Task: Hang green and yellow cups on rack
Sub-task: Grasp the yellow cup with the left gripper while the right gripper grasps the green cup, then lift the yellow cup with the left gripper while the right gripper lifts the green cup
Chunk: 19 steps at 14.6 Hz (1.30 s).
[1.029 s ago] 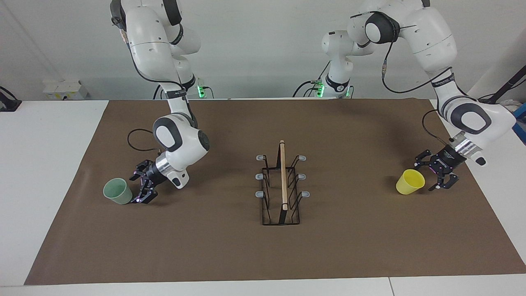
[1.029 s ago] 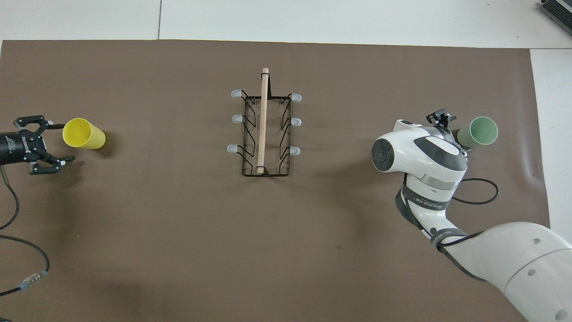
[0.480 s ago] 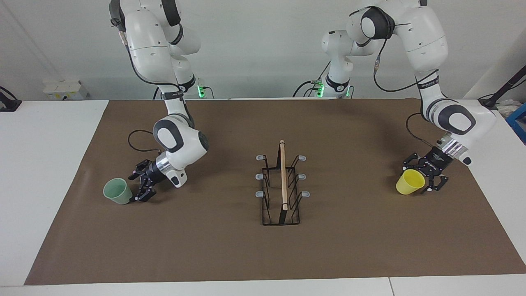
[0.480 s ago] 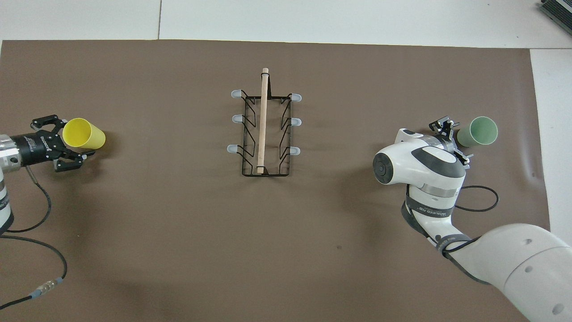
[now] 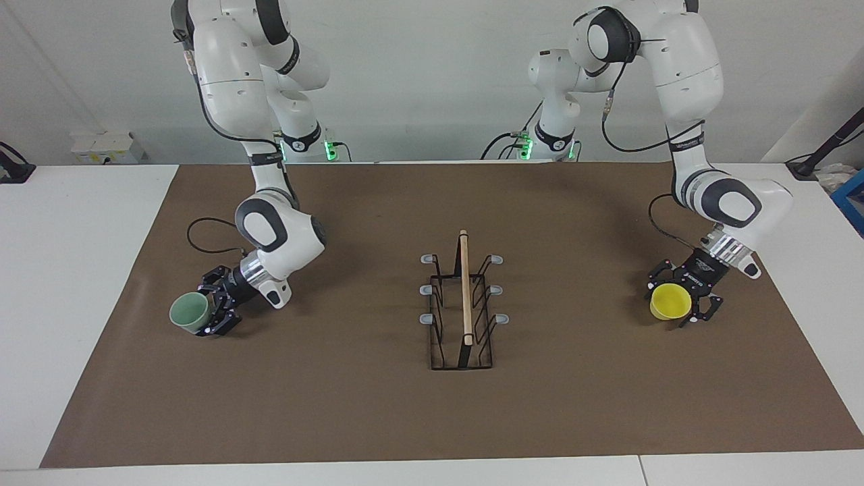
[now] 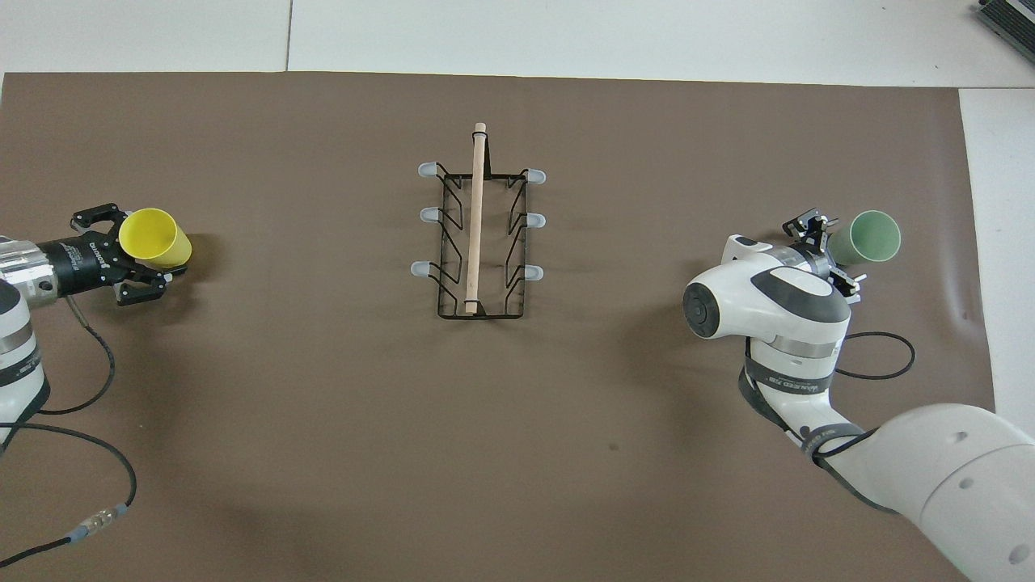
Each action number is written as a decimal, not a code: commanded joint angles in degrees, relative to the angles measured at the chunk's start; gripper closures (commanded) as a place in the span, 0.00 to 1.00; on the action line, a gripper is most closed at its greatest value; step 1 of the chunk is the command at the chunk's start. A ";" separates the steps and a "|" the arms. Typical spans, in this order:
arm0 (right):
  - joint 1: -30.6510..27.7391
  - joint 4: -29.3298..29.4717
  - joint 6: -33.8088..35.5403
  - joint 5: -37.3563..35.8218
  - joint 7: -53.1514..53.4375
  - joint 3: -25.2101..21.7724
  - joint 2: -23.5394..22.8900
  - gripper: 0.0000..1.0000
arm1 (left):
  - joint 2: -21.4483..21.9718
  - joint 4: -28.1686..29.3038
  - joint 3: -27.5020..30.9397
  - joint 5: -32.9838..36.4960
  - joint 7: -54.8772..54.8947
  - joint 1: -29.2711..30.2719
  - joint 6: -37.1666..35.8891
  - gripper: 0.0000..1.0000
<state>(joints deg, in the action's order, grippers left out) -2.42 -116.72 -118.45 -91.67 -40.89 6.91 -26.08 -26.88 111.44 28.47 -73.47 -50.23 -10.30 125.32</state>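
Observation:
The yellow cup (image 5: pixel 669 301) sits on the brown mat at the left arm's end of the table, also in the overhead view (image 6: pixel 155 239). My left gripper (image 5: pixel 676 304) (image 6: pixel 136 250) is low at the mat, open, with a finger on each side of the cup. The mint green cup (image 5: pixel 188 312) (image 6: pixel 867 237) sits at the right arm's end. My right gripper (image 5: pixel 210 307) (image 6: pixel 837 250) is low and open, its fingers on either side of the cup's lower part. The black wire rack (image 5: pixel 463 310) (image 6: pixel 479 234) stands mid-table with nothing on its prongs.
The brown mat (image 5: pixel 351 405) covers most of the white table. Black cables trail from both wrists onto the mat (image 6: pixel 881 356) (image 6: pixel 97 388). A blue box edge (image 5: pixel 854 202) shows past the left arm's end of the table.
Both grippers have moved in sideways toward their cups. The left gripper's fingers now straddle the yellow cup and the right gripper's fingers straddle the green cup. The cups have barely moved.

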 commanded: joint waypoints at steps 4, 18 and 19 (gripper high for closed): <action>-1.71 -1.05 -1.26 -4.48 2.75 0.47 0.32 0.30 | 1.92 1.33 -1.05 -1.06 2.24 -1.39 3.53 1.00; -0.92 1.32 -2.67 36.78 -13.42 0.83 14.72 1.00 | 12.98 -3.25 -8.07 30.11 2.68 -2.19 5.99 1.00; -0.83 1.67 -1.54 41.18 -13.51 0.83 16.48 1.00 | 13.95 -2.99 -8.86 33.10 2.77 -2.10 6.08 1.00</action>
<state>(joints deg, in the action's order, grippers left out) -2.86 -114.19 -120.72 -57.54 -52.77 7.33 -13.46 -15.55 107.03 20.52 -45.49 -47.99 -11.86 129.75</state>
